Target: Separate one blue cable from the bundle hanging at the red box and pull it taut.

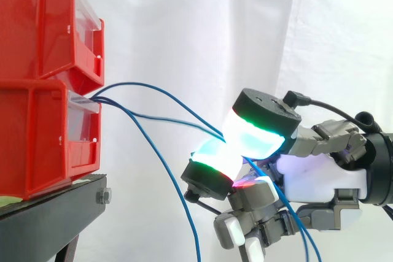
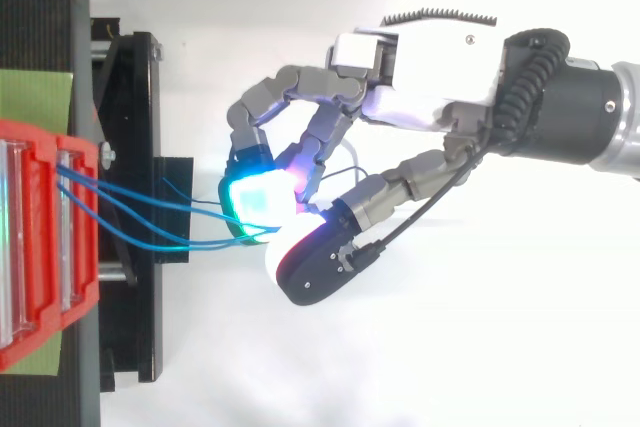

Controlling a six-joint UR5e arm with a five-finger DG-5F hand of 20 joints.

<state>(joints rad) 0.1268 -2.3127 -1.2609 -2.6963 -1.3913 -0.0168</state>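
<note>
Behind: a white curtain (image 1: pixel 202 29) hangs in soft folds across the whole background.
Surface: a black stand (image 1: pixel 49 219) sits at the left of the side view. From above, a green sheet (image 2: pixel 35 97) lies on it beside the bins.
Bins: two red bins are stacked, the upper bin (image 1: pixel 37 23) on the lower bin (image 1: pixel 31 139), with their clear fronts facing the hand.
Hand: the hand (image 1: pixel 319 179) extends in from the right at about the height of the lower bin, well apart from the stand. From above, its fingers point toward the bins.
Fingers: two are curled in so their glowing pads meet, the upper pad (image 1: pixel 255 133) cyan and green, the lower pad (image 1: pixel 212 157) cyan with a green rim. The other fingers bend down below the palm.
Cables: the blue cables (image 1: pixel 153 116) leave the top front of the lower bin and fan out toward the hand.
Held strands: two strands run together into the seam between the pads and are pinched there. Behind the pads they drop past the palm to the bottom edge.
Slack: both held strands bow between bin and pads, and the upper one arches upward.
Loose strand: the loose strand (image 1: pixel 169 170) curves down from the bin, passing left of the lower pad and apart from it.
</note>
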